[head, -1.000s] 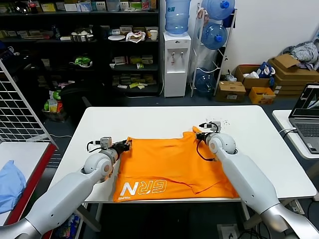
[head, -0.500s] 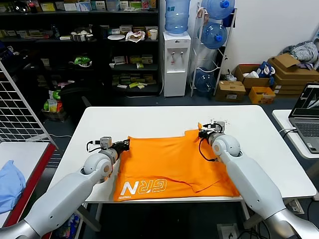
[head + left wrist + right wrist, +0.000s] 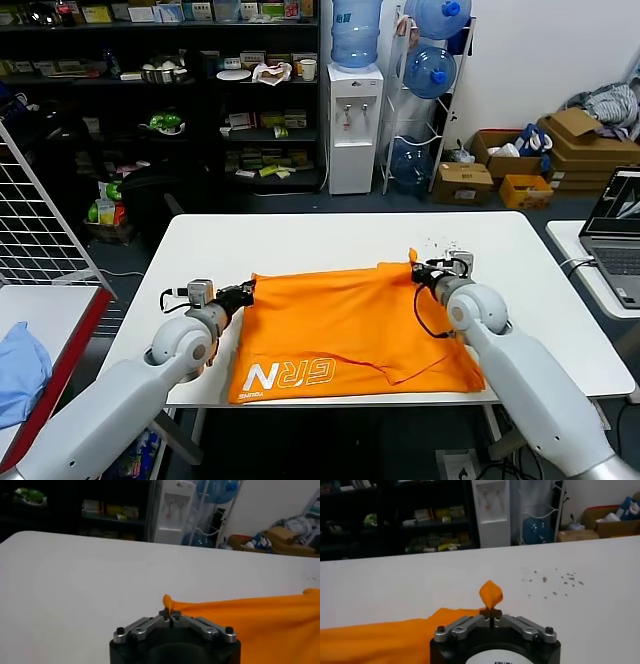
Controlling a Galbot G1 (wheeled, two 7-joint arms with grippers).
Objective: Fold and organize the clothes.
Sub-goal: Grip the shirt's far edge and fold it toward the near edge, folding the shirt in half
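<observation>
T-shirt [image 3: 350, 335], orange, lay spread on your white bench [image 3: 300, 245], toward the near edge. White block lettering faced up at its near left corner, reading right way up from the head view. One loose fold ran across the near right part of the cloth.

Left tool [image 3: 246, 291] sat at the shirt's far left corner. You had its jaws clenched on that corner: in the left wrist view a small nub of orange cloth [image 3: 168, 601] stood up from between the closed jaws [image 3: 170, 620], and the rest of the shirt trailed away flat over the bench.

Right tool [image 3: 420, 272] sat at the far right corner, likewise clenched on fabric. The right wrist view showed a pinched tip of orange cloth [image 3: 491, 595] rising above the closed jaws [image 3: 491, 617].

Both corners were lifted only slightly; the shirt's far edge ran fairly straight between the two tools.

Small dark specks [image 3: 552, 579] marked the bench just beyond the right tool. A light blue cloth [image 3: 20, 372] lay on a separate table to your left.
</observation>
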